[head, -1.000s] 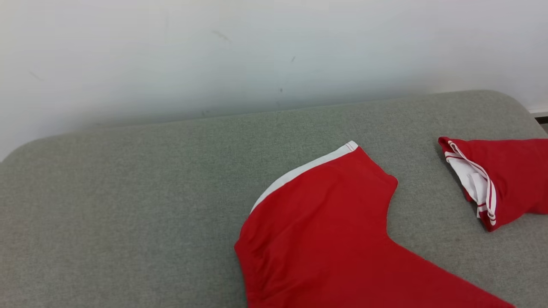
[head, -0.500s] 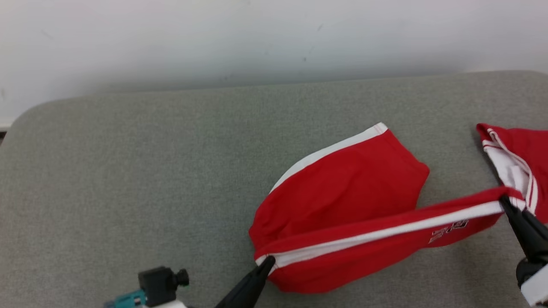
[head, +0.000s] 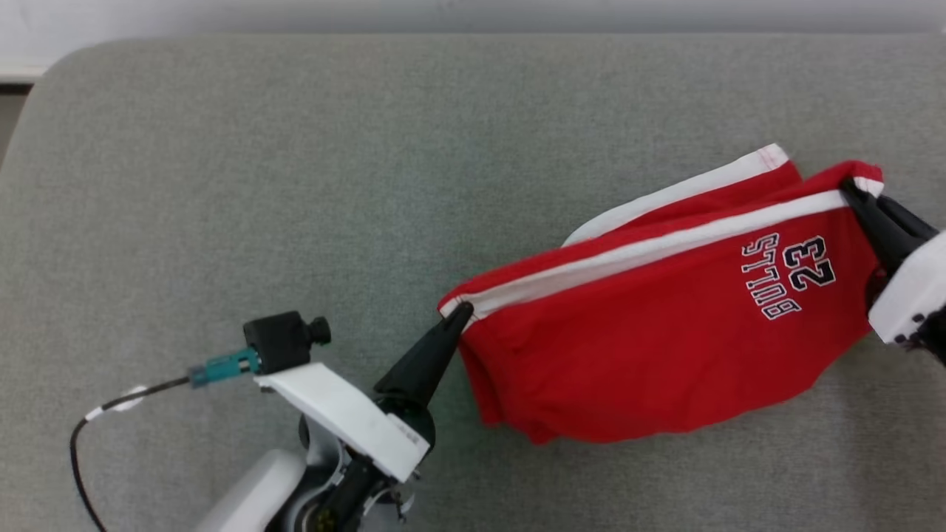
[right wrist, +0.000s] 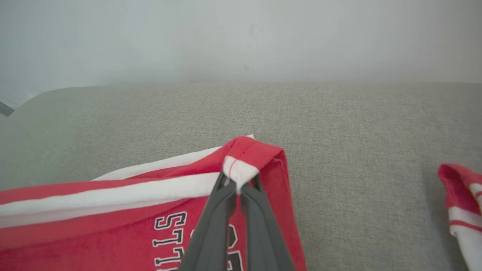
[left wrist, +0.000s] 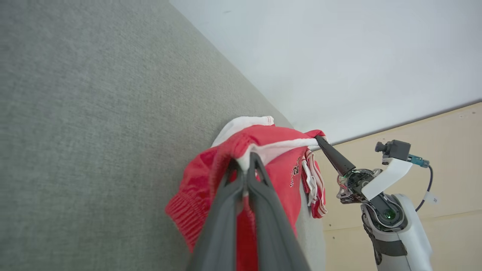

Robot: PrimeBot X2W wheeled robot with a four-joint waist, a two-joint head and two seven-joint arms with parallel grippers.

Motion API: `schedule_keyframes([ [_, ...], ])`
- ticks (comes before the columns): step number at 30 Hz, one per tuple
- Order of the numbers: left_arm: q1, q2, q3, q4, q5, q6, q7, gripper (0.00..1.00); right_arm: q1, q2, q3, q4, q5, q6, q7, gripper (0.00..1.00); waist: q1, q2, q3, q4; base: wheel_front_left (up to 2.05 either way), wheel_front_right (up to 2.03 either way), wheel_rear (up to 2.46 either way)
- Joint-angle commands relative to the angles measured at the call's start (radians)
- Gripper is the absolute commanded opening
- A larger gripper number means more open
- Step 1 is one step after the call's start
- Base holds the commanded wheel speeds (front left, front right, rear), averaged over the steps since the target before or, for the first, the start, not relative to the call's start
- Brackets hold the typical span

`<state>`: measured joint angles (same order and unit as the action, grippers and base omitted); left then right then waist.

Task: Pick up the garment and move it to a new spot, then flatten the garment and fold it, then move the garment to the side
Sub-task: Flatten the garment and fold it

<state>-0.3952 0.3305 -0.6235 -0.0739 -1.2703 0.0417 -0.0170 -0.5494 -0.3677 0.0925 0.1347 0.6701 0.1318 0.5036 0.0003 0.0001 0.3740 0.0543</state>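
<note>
The garment [head: 635, 355] is a pair of red shorts with a white side stripe and a "BULLS 23" print, lying on a grey padded surface [head: 259, 185]. My left gripper [head: 460, 312] is shut on the striped edge at its left end. My right gripper [head: 850, 193] is shut on the same edge at its right end, so the stripe runs taut between them. The left wrist view has my left gripper [left wrist: 244, 160] pinching red and white cloth [left wrist: 278, 173], with the right gripper [left wrist: 320, 140] beyond. In the right wrist view my right gripper [right wrist: 238, 184] pinches a white corner of the garment [right wrist: 113, 233].
A second red and white piece of clothing [right wrist: 463, 195] lies on the padding to the right of my right gripper. A white wall [right wrist: 241, 37] rises behind the surface. Open grey padding stretches to the left and far side. A cable [head: 89, 428] trails from my left wrist.
The head camera has tipped down and both arms have come into view. The grippers have carried the garment's striped edge towards the far side, and its printed face now shows.
</note>
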Motion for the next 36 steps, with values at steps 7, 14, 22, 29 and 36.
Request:
schedule_keyframes([
  [7, -0.085, -0.028, -0.009, 0.083, 0.007, -0.015, 0.025, 0.0, -0.1, 0.015, 0.032, 0.088, -0.046, -0.003, 0.017, 0.0, -0.0003, -0.0001, 0.063, 0.04, 0.0, 0.0, 0.0],
  [14, -0.087, -0.033, -0.015, 0.123, 0.024, -0.004, 0.015, 0.0, -0.115, 0.019, 0.049, 0.117, -0.042, -0.003, -0.01, 0.76, -0.0003, -0.0001, 0.063, 0.046, 0.0, 0.0, 0.0],
  [22, -0.05, -0.021, -0.016, 0.118, 0.034, 0.011, 0.0, 1.0, -0.101, -0.001, 0.058, 0.111, -0.017, -0.003, -0.039, 1.0, -0.0003, -0.0001, 0.04, 0.042, 0.0, 0.0, 0.0],
  [29, -0.026, 0.026, -0.029, 0.091, 0.116, 0.06, -0.036, 1.0, -0.078, -0.08, 0.044, 0.088, -0.012, -0.003, -0.016, 1.0, -0.0003, -0.0001, 0.023, 0.039, 0.0, 0.0, 0.0],
  [36, -0.007, 0.053, -0.055, 0.072, 0.313, 0.135, -0.184, 1.0, -0.021, -0.19, 0.101, 0.071, 0.048, -0.003, 0.117, 1.0, -0.0003, -0.0001, 0.016, 0.066, 0.0, 0.0, 0.0],
])
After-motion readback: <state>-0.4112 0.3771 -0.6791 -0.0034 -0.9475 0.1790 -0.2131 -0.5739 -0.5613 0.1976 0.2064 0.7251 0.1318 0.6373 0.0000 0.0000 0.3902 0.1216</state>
